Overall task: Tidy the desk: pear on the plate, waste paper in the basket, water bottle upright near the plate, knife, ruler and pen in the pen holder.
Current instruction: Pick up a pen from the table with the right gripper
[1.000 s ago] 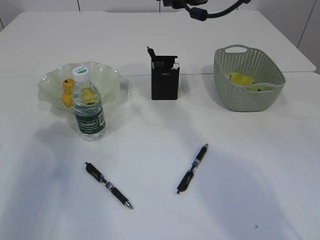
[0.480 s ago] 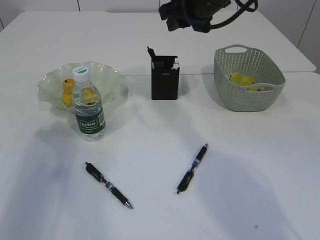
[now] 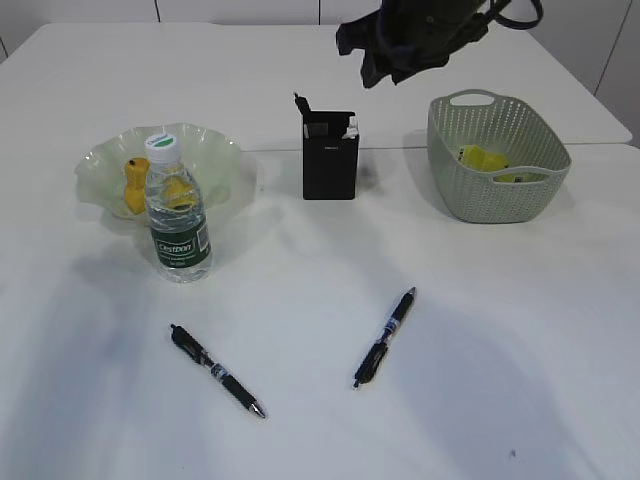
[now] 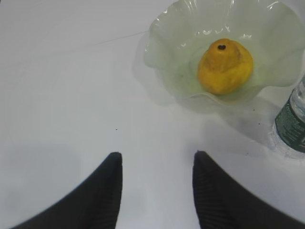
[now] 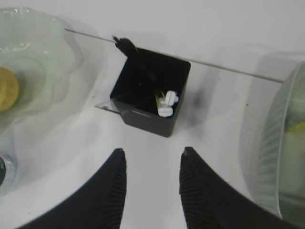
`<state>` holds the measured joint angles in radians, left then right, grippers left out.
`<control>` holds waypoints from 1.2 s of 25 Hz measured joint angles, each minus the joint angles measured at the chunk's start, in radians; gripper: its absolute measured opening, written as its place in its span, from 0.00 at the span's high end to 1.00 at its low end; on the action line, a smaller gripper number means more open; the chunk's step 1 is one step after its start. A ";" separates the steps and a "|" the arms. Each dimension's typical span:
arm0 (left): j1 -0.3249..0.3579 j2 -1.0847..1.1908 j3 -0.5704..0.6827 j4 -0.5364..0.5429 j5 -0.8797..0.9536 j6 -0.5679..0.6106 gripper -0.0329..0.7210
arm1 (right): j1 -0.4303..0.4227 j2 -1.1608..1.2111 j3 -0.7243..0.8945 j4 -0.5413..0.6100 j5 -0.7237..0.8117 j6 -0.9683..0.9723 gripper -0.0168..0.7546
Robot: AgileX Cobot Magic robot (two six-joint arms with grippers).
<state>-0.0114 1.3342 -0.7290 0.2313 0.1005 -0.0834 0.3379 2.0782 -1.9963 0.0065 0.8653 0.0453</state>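
The right gripper (image 5: 151, 164) is held with jaws apart and empty above the pen holder (image 5: 150, 95); the left gripper (image 4: 156, 171) is likewise spread and empty near the plate (image 4: 162, 43); the pear (image 4: 225, 65) is seated on the plate; the water bottle (image 3: 177, 220) is upright beside it; two pens (image 3: 385, 336) are lying on the table (image 3: 500, 330); yellow waste paper (image 3: 482, 158) is contained in the basket (image 3: 497, 195).

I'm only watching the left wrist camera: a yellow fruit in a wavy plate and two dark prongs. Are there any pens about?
Observer: Yes, two pens lie on the table, the left pen and the right pen.
Operator: Is anything in the pen holder?
Observer: The pen holder holds a white-tipped item; the right gripper hovers open above it.
Operator: And the waste paper?
Observer: Yellow paper sits inside the basket.
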 joint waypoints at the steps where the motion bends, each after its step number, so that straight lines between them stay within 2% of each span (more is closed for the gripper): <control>1: 0.000 0.000 0.000 0.000 -0.002 0.000 0.51 | 0.000 0.000 0.000 -0.007 0.023 0.002 0.61; 9: 0.000 0.000 0.000 0.000 -0.005 0.000 0.51 | 0.013 0.000 0.000 -0.025 0.239 -0.073 0.61; 15: 0.000 0.000 0.000 0.000 -0.005 0.000 0.51 | 0.079 0.000 0.000 -0.031 0.355 -0.219 0.61; 21: 0.000 0.000 0.000 0.000 -0.006 0.000 0.51 | 0.109 0.000 0.000 -0.032 0.368 -0.257 0.61; 30: 0.000 0.000 0.000 0.000 -0.006 0.000 0.51 | 0.173 0.000 0.000 0.054 0.371 -0.277 0.62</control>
<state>-0.0114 1.3342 -0.7290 0.2313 0.0943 -0.0834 0.5112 2.0782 -1.9963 0.0601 1.2363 -0.2321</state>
